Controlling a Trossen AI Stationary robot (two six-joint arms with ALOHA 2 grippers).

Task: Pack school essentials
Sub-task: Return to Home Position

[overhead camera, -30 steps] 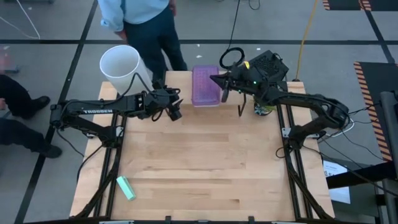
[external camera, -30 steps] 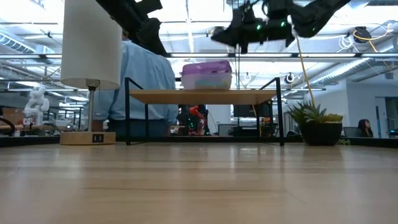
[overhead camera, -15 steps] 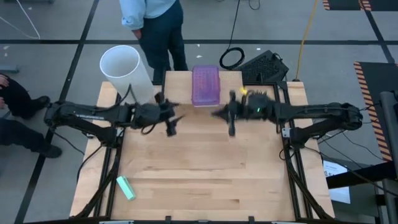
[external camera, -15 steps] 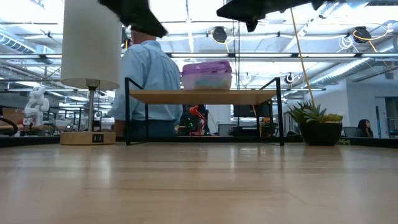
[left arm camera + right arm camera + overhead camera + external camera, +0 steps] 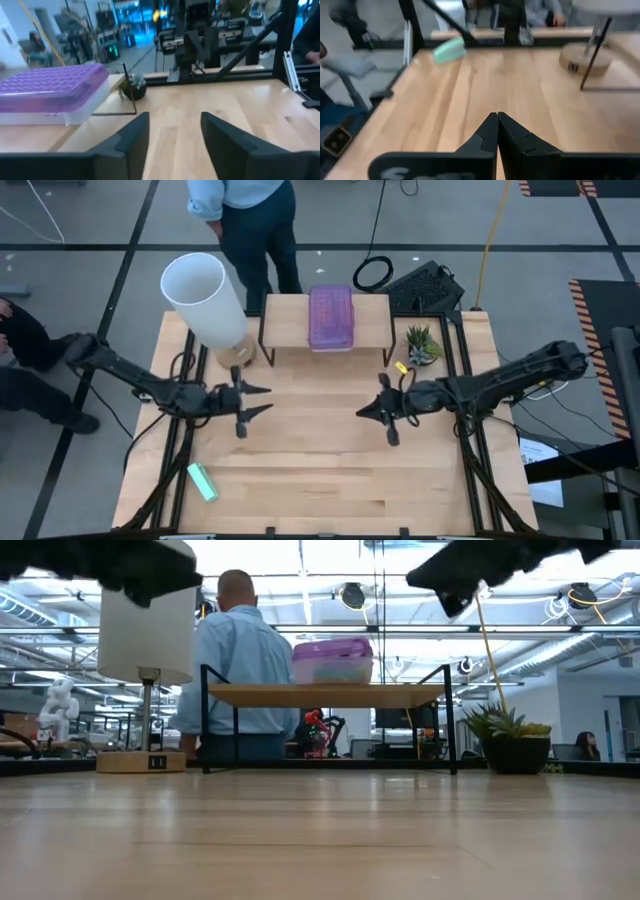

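Both arms are pulling back from the lidded purple plastic case [image 5: 331,318] on the wooden shelf [image 5: 375,330], left gripper [image 5: 249,400] open and empty, right gripper [image 5: 375,411] closed on nothing, packing probably finished, no stationery showing

Purple case [image 5: 331,318]: an oblong lidded box with a purple, studded top over a pale, see-through base.
Case state: lid down. I cannot make out anything inside it.
Case pose: flat and level, its long side running away from my side of the table.
Case place: on the middle of the raised wooden shelf at the far edge of the table.
Green box [image 5: 203,481]: small, mint-green, oblong. I cannot read any print on it.
Green box pose: lying flat, turned at a slant to the table edge.
Green box place: alone near the near left corner of the table, well apart from the case.
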